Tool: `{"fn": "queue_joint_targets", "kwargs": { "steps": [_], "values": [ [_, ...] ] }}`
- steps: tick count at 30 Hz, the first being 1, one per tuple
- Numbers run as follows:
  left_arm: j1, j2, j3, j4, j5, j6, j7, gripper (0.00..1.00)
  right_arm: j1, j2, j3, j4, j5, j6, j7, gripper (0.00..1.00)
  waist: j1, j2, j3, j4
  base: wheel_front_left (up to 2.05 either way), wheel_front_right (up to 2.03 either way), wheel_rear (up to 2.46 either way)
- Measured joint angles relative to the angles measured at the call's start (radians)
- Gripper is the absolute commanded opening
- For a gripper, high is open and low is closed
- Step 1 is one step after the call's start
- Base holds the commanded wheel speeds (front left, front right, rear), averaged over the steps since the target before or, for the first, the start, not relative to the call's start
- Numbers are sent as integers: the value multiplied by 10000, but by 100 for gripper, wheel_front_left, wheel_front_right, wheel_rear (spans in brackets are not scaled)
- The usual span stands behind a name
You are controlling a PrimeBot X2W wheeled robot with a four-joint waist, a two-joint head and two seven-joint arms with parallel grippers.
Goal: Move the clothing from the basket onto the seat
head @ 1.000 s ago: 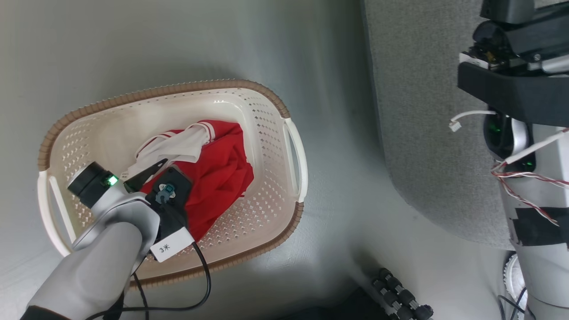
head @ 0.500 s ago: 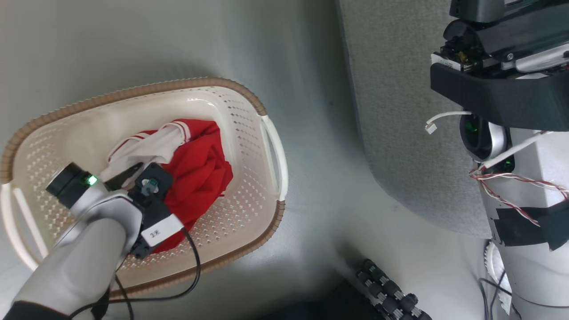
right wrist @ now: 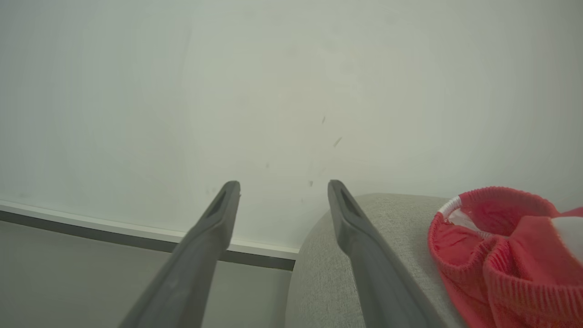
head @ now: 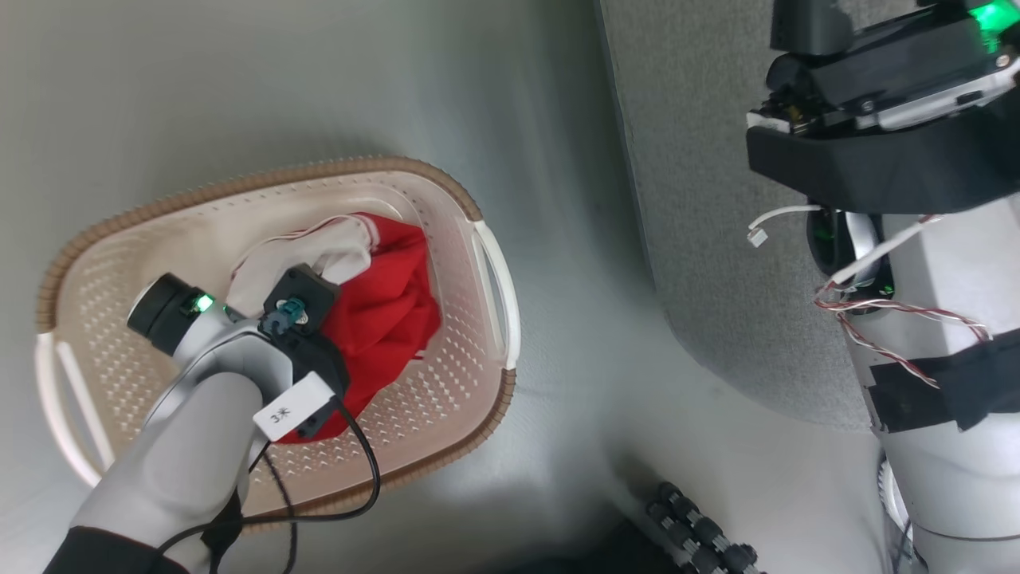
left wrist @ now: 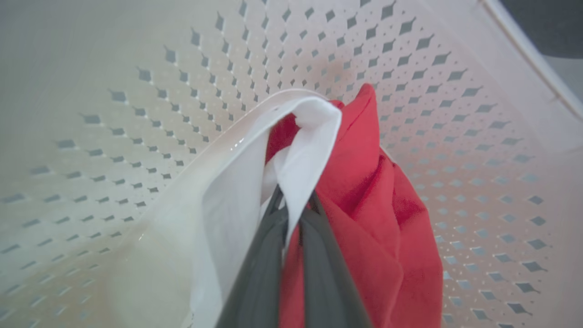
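Pale floor [head: 319, 80] under basket [head: 446, 383] — left claw [left wrist: 294, 200] pinches the clothing [left wrist: 364, 191] inside; right claw [right wrist: 283, 187] spread near seat [right wrist: 387, 214].

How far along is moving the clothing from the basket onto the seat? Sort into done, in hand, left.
Done: one red garment lies on the seat. In hand: the left gripper is shut on the second garment, down inside the basket. Left: lifting it out and carrying it to the seat. The right gripper is open and holds nothing.
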State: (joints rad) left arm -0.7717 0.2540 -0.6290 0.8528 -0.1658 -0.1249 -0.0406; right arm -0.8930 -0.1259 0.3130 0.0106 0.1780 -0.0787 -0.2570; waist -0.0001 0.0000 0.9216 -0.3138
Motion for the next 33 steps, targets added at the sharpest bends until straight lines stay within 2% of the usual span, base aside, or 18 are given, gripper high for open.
{"fn": "queue_joint_targets", "kwargs": {
  "steps": [9, 12, 24, 33],
  "values": [
    [12, -244, 617, -368, -734, 0, -1417, 0, 395, 25, 347, 1306, -2, 351, 0, 100, 0, 0, -1032, 458, 0, 0, 0],
    [14, -297, 780, -533, -899, 0, -1737, 0, 601, 58, 410, 1638, -2, 370, 0, 100, 0, 0, -1401, 640, 0, 0, 0],
    [75, -445, 1298, -1342, -1597, -69, -2008, 0, 1498, 173, 332, 2487, 102, 451, 2, 100, -1, -1, -2851, 1376, 0, 0, 0],
    [198, -407, 1202, -2334, -2132, -69, -2080, 0, 2143, 397, 443, 3095, 332, 527, 2, 100, -1, -1, -4148, 1770, 0, 0, 0]
  ]
}}
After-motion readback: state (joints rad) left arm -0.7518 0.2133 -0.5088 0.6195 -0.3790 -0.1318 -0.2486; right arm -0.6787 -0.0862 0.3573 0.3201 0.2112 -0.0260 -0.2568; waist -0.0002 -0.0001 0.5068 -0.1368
